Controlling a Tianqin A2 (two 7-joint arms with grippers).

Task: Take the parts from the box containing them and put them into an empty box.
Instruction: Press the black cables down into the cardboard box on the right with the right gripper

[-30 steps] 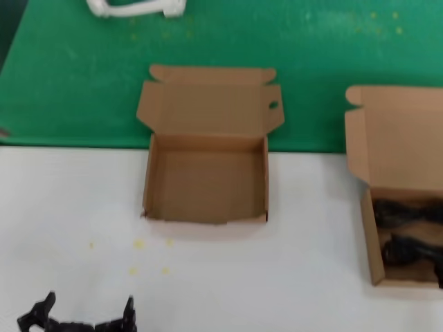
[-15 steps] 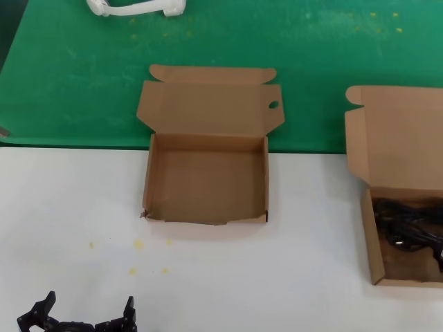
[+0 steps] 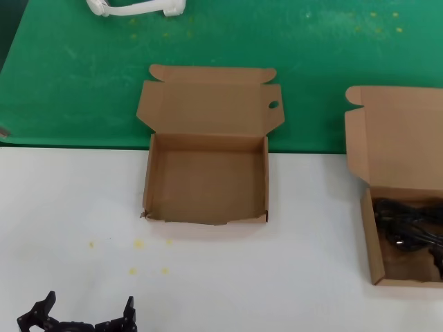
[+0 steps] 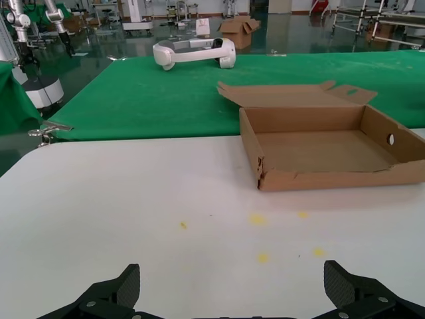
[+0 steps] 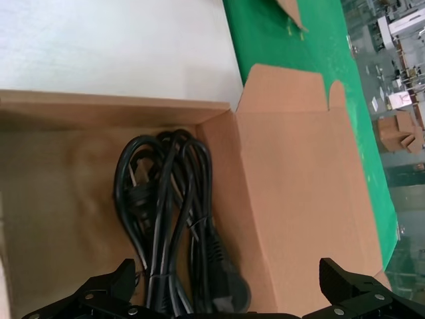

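The surface (image 3: 291, 277) lies bare between the boxes, giving easy carrying room. The empty box (image 3: 206, 181) sits centre, front edge ragged. The full box (image 3: 394, 159) has sharpened since a second ago; its cables (image 5: 172, 219) lie untouched, right hand (image 5: 229, 302) wide above. Left hand (image 4: 232, 302) waits, wide, near edge.

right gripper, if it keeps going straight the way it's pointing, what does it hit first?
Most likely the black power cables: the right gripper, fingers open, points into the box containing them, with the bundle lying between its fingertips. Depth is unclear from the wrist view.
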